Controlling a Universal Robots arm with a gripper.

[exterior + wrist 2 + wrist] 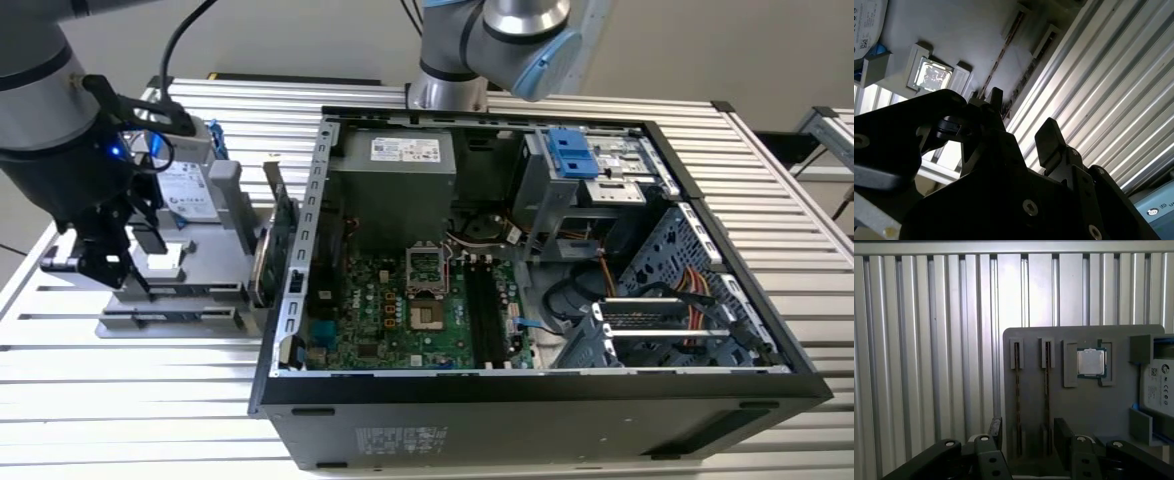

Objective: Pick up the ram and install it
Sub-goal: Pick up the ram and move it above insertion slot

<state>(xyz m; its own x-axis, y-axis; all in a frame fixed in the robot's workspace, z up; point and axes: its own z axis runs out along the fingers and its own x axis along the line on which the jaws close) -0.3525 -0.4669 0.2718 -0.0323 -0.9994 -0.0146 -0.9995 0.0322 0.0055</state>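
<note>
Pincer state: the pincer is seen open in both wrist views, fingers apart and nothing held. It is poised over the grey fixture.
Ram location: the ram is stood on edge in a fixture slot, untouched. A second ram stick is stood in the slot just beside it.
Risk, wrong target: both sticks are seen between the spread fingers. Both could be caught, or one clipped, if the approach is not centred on a single stick.
Risk, grip: the stick is thin. A tilted or off-centre closure is judged likely to twist it or jam it in its slot.
Risk, neighbours: a processor chip and a hard drive are seated near on the same fixture. They could be knocked by sideways drift.
Hidden, ram: the sticks are seen edge-on, so chips, notch and seating depth cannot be made out.
Hidden, height: the gap between fingertips and stick cannot be judged.
Hidden, drive: the hard drive is cut off at the frame edge.
Far, counter: the fixture and the open computer case are carried by the ribbed counter. The case is set beside the fixture, toward the exterior view's right.
Far, memory slots: the memory slots are dark, and they appear empty.
</note>
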